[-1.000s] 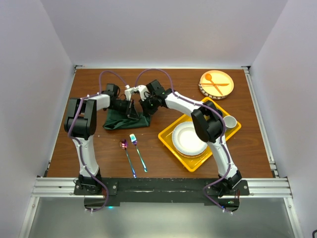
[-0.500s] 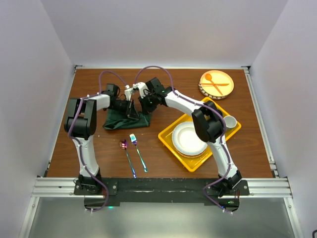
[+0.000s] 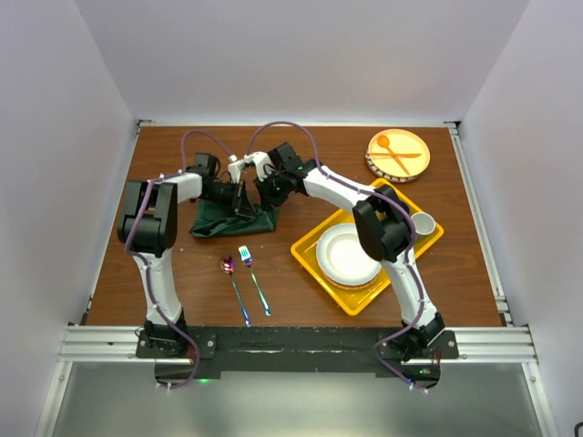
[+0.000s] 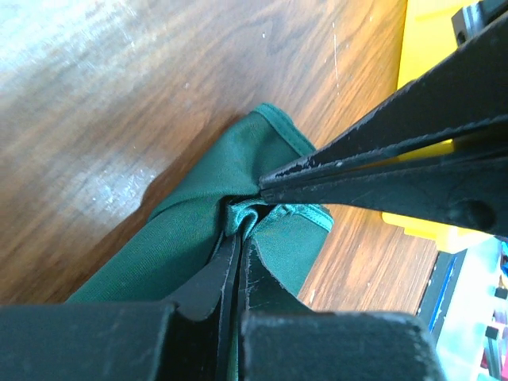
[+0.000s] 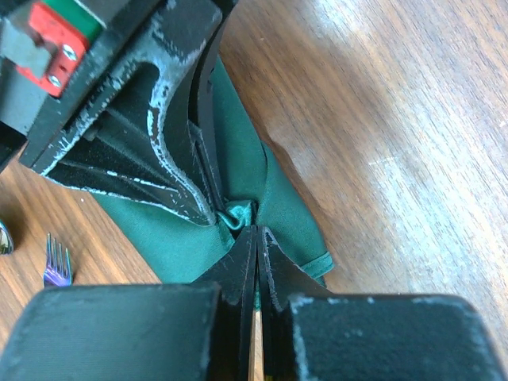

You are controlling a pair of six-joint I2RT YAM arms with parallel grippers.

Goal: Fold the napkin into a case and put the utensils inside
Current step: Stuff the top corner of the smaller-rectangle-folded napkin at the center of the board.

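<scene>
Wooden desk (image 3: 301, 155), brown and glossy, boxed in by plain white walls (image 3: 301, 64).
Nearest: utensils (image 3: 253, 280), iridescent spoon and fork side by side, handles toward near edge, apart from the cloth; presumably parked until folding is done.
Right of them: yellow tray (image 3: 305, 248) carrying white plate (image 3: 342, 255).
Farther, left of centre: napkin (image 3: 219, 223), dark green, bunched, not yet a flat pouch.
Left tool (image 4: 238, 226) and right tool (image 5: 255, 232) both clamped tight on one gathered edge at its right end, tip to tip, likely to draw a fold.
Far right: round plate (image 3: 421, 146), orange cutlery (image 3: 396, 155).

Tray (image 3: 306, 248) right of napkin (image 3: 219, 224) — far table (image 3: 339, 150) passable.
</scene>
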